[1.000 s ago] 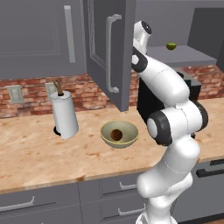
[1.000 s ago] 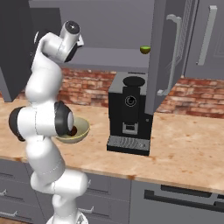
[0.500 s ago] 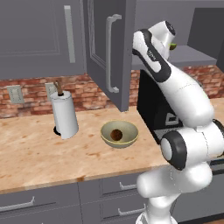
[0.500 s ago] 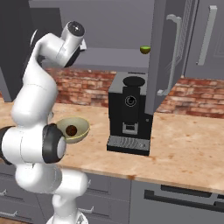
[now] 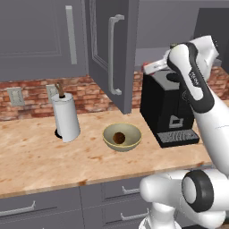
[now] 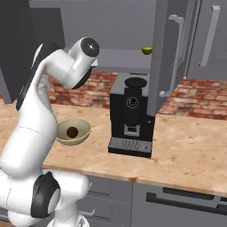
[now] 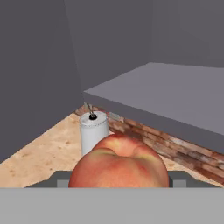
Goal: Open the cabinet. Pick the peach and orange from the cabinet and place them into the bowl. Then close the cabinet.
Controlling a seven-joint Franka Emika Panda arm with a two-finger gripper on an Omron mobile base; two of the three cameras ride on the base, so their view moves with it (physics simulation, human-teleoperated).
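Observation:
My gripper [image 7: 118, 181] is shut on the peach [image 7: 118, 159], a pink-red fruit with a yellowish patch that sits close in the hand view. In the left base view the gripper [image 5: 153, 67] holds the peach [image 5: 146, 68] in the air just above the coffee machine, below the cabinet shelf [image 7: 175, 96]. The cabinet stands open, with its left door [image 5: 112, 53] and right door [image 6: 173, 57] swung outward. The olive-tan bowl [image 5: 107, 134] [image 6: 84, 133] rests on the counter, and the brownish orange [image 5: 118, 137] [image 6: 72, 131] lies inside it.
A black coffee machine [image 5: 167, 107] [image 6: 131, 115] stands on the counter right of the bowl, under the gripper. A paper-towel roll [image 5: 65, 117] [image 7: 93, 131] stands left of the bowl. A small green fruit [image 6: 146, 50] lies on the shelf. Drawers run below the counter edge.
The arm has swung over to the right and folded differently, and the hand has drawn back from the shelf and come lower, still carrying the peach. Bowl and orange have not moved.

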